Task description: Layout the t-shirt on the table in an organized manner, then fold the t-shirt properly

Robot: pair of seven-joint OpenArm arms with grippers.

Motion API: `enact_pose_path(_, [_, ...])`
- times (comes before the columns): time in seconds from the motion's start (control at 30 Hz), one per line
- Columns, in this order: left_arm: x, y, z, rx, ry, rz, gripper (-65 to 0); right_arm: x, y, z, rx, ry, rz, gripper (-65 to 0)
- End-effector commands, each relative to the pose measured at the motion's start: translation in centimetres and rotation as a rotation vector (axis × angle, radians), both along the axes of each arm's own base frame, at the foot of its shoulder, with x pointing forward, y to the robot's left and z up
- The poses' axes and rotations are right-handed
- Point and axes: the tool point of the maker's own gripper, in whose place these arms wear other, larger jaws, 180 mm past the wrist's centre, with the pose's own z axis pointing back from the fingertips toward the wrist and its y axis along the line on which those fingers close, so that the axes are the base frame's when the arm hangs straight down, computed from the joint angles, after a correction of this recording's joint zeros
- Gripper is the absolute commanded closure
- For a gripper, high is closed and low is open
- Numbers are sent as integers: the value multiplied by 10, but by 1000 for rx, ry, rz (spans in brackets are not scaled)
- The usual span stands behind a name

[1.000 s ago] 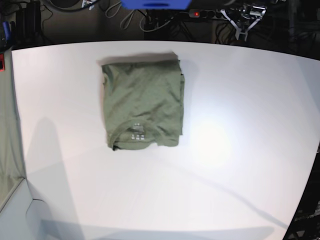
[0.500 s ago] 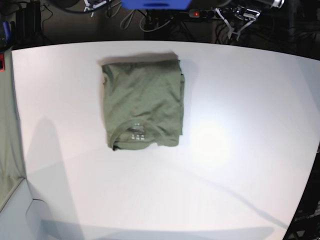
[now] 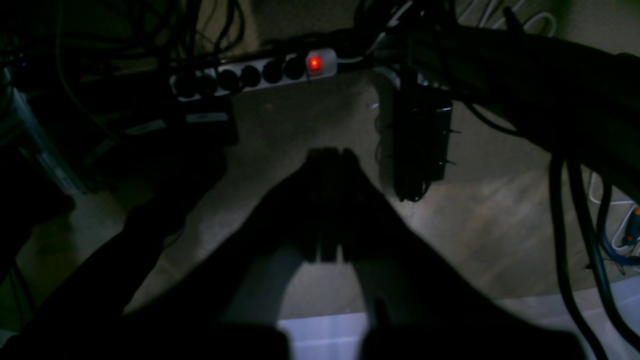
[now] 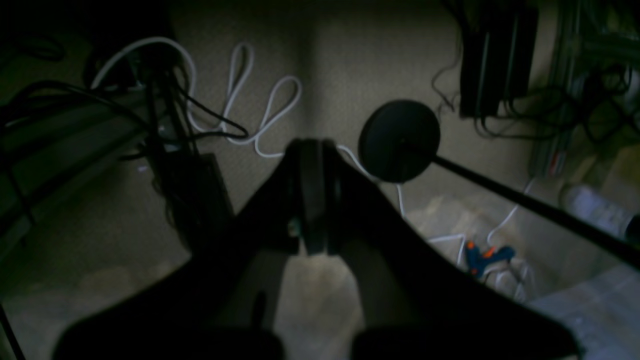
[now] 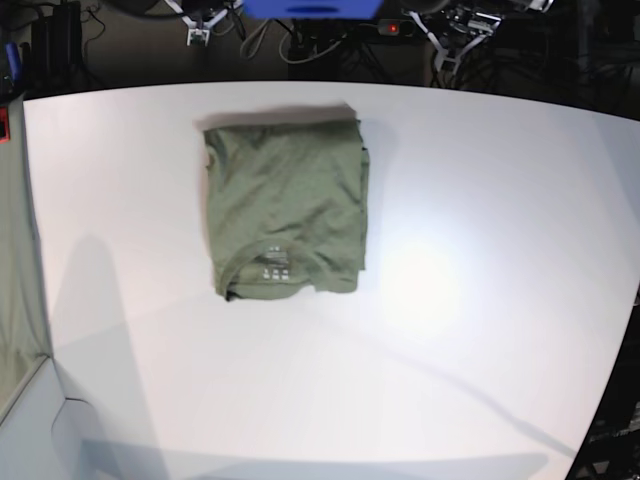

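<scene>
Background: dark floor beyond the far edge of the counter (image 5: 480, 330), crossed by cables; a power strip (image 3: 255, 75) with 1 red lit switch shows in my left wrist view.
Counter: white, matte, with a curved far and right edge; I see a soft glare patch right of centre in the base view.
T-shirt (image 5: 287, 208): olive-green, folded into 1 compact rectangle, lying flat on the counter left of centre and toward the far edge; neck opening faces the near side, with the pale printed label (image 5: 275, 264) visible inside it.
Cloth strip (image 5: 15, 290): greenish-grey, at the left border of the base view, well apart from the t-shirt.
Left gripper (image 3: 327, 165): I see it over the floor past the counter edge, away from the t-shirt; jaws pressed together, nothing between them.
Right gripper (image 4: 312, 165): likewise over the floor, near a white looped cable (image 4: 260, 120) and a round black disc (image 4: 399, 140) on a rod; jaws clenched on nothing.
Contact: neither gripper touches the t-shirt; in the base view I make out only pale metal parts at the top border.
</scene>
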Motion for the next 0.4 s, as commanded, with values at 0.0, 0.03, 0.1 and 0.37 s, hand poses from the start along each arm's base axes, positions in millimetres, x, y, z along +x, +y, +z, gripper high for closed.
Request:
enact_pose_path(0.0, [1, 9, 1, 13, -4, 3, -1, -3, -1, 1, -12, -2, 3, 0])
enact_pose_path(0.03, [1, 10, 1, 14, -4, 3, -1, -3, -1, 1, -11, -2, 4, 0])
enact_pose_path(0.1, [0, 11, 1, 16, -3, 6, -1, -3, -1, 1, -11, -2, 7, 0])
enact_pose_path(0.37, [-8, 7, 0, 7, 5, 39, -1, -4, -5, 1, -17, 0, 7, 0])
